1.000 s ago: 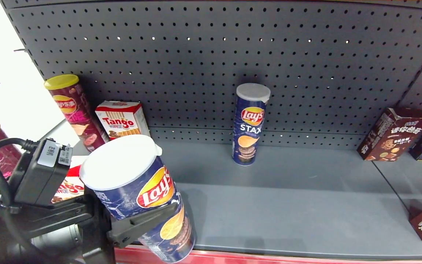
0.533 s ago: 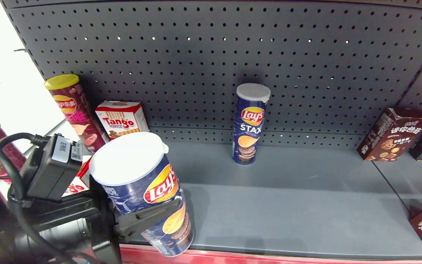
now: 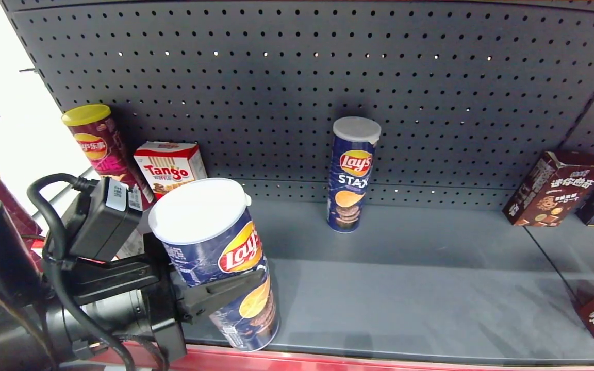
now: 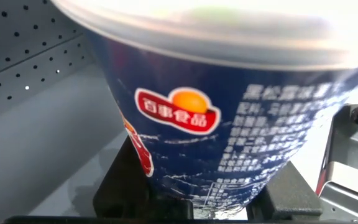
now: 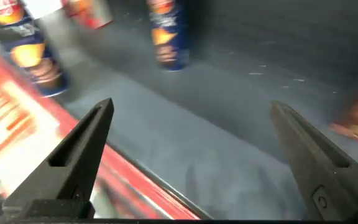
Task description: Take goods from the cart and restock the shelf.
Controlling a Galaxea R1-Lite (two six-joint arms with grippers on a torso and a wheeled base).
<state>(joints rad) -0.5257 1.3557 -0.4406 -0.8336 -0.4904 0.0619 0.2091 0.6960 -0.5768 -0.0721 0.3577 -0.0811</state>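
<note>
The left gripper [image 3: 220, 281] is closed around the blue chips can [image 3: 214, 242] and clamps its lower half. The can leans a little, with its base at the front edge of the shelf [image 3: 405, 293]; I cannot tell if it touches. Behind this gripper, a second blue can [image 3: 351, 175] stands upright. The right gripper [image 5: 197, 149] is spread wide and holds nothing.

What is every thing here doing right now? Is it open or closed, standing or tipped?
held blue can: tilted, lid on, over the front edge of the shelf
left tool: shut on the held blue can
right tool: open, holding nothing
back blue can: standing upright, lid on
maroon can: standing, yellow lid on
wafer box: upright, closed
brown box: closed
</note>
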